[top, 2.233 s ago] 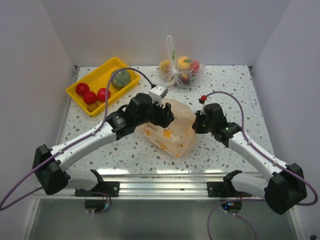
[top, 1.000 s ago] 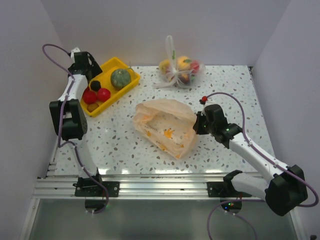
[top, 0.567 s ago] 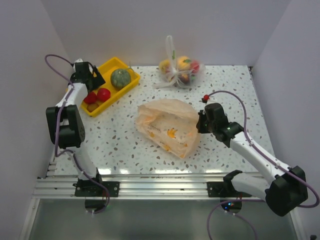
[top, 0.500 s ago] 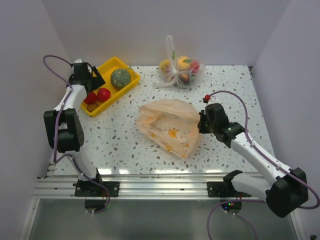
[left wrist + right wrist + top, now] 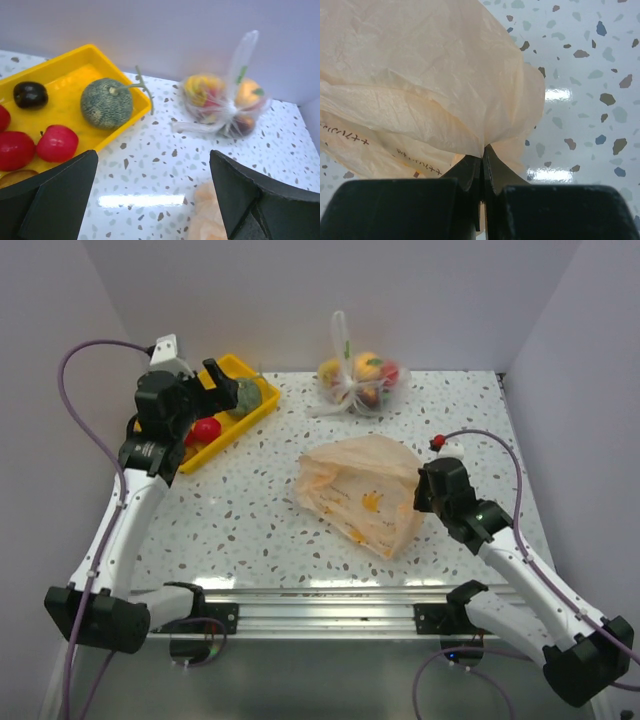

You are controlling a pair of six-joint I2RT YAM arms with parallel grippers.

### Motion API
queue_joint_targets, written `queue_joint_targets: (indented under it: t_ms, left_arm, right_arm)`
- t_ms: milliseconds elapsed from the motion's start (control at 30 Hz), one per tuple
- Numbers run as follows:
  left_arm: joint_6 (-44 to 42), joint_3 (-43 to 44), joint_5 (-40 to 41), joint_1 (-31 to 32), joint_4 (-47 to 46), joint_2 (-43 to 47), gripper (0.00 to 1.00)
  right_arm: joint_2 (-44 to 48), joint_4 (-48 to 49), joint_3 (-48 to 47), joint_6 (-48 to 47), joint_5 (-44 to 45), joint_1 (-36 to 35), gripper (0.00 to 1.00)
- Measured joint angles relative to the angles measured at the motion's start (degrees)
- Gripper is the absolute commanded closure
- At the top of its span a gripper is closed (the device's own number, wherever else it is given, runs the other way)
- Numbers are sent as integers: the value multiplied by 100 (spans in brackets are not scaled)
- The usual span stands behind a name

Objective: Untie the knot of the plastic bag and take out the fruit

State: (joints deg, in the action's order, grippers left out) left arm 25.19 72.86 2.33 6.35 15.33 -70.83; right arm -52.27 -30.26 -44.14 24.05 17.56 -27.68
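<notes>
Compared with half a second ago, the plastic bag (image 5: pixel 365 495) lies farther to the right on the desk (image 5: pixel 240 510). The left arm has drawn back from the far left corner, so that the left gripper (image 5: pixel 228 390) now hangs over the yellow tray (image 5: pixel 232 362).

The plastic bag rests crumpled on the speckled desk, to the right of the middle, and its small orange prints show through the thin film. The right gripper (image 5: pixel 482 159) is clenched on a fold at the right edge of the bag, with the film pinched between both fingers.

The yellow tray stands at the far left, and a clear bag (image 5: pixel 358 380) with other fruits lies at the far edge, well apart from it. The fruit is in the tray: the green fruit (image 5: pixel 106 103) at the far end, the red fruits (image 5: pixel 57 143) nearer, the dark fruit (image 5: pixel 30 94) beside them, and the brown fruit (image 5: pixel 15 177) half hidden behind a finger. The jaws of the left gripper stand wide apart and hold nothing.
</notes>
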Motion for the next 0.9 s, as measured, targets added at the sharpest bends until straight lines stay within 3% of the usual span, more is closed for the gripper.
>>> queue_joint_targets:
  t_ms: [200, 333, 400, 467, 567, 900]
  left_arm:
    - [-289, -190, -70, 361, 407, 1032, 0]
    - [-400, -409, 44, 361, 1003, 1880, 0]
    - [-402, -503, 201, 361, 1294, 2367, 0]
    - [-398, -619, 435, 363, 1561, 2929, 0]
    - [-326, -699, 887, 374, 1987, 3746, 0]
    - [-48, -1567, 2310, 380, 2535, 5652, 0]
  right_arm:
    - [361, -258, 195, 249, 264, 0, 84]
    - [553, -385, 223, 365, 409, 0, 52]
    - [636, -435, 223, 387, 428, 0, 41]
    - [715, -496, 212, 387, 426, 0, 19]
    - [861, -664, 81, 323, 431, 0, 1]
    - [1982, -1047, -874, -129, 839, 0, 1]
